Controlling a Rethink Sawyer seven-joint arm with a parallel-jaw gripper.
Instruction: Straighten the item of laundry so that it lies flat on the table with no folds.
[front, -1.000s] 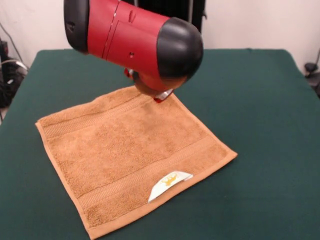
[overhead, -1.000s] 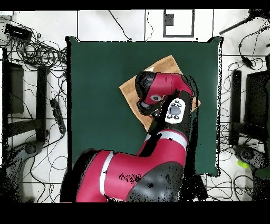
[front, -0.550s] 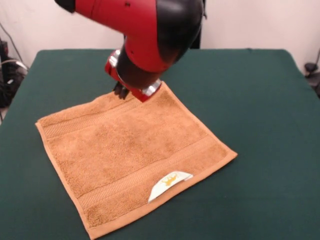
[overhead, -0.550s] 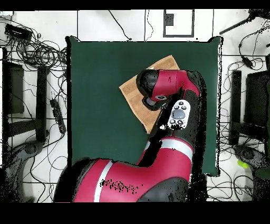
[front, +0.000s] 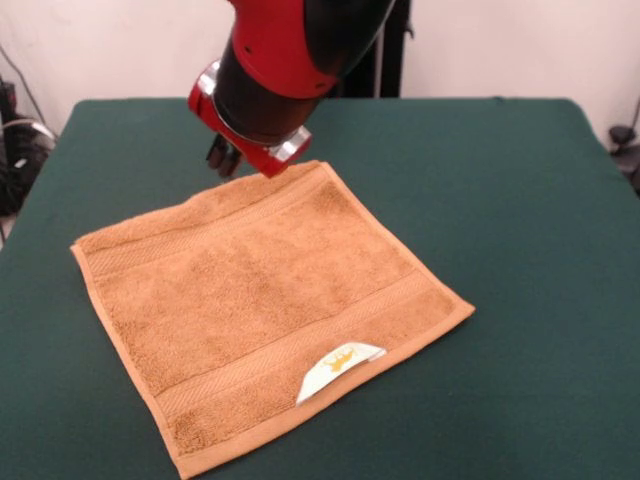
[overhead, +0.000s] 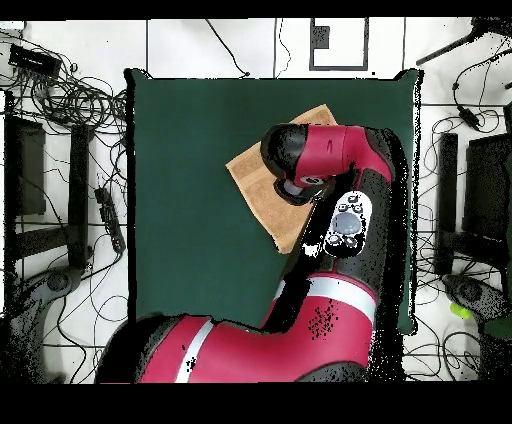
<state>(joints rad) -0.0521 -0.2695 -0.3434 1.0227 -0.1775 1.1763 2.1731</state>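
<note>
The item of laundry (front: 265, 295) is an orange-tan towel lying spread out on the table (front: 520, 210), one corner pointing to the far side. Its surface looks fluffy, with woven bands near two edges. A white label with a yellow mark (front: 340, 364) sticks up at the near hem. My gripper (front: 222, 155) hangs above the towel near its far edge, mostly hidden behind the red and black wrist (front: 255, 110). It touches nothing. In the overhead view the arm (overhead: 330, 170) covers much of the towel (overhead: 252, 172).
The green table (overhead: 190, 150) extends well past the towel on every side. Cables (overhead: 70, 100) and dark equipment (overhead: 490, 190) lie on the floor around the table in the overhead view.
The arm has lifted off the towel's far corner and swung up and to the left in the front view. The towel has not moved.
</note>
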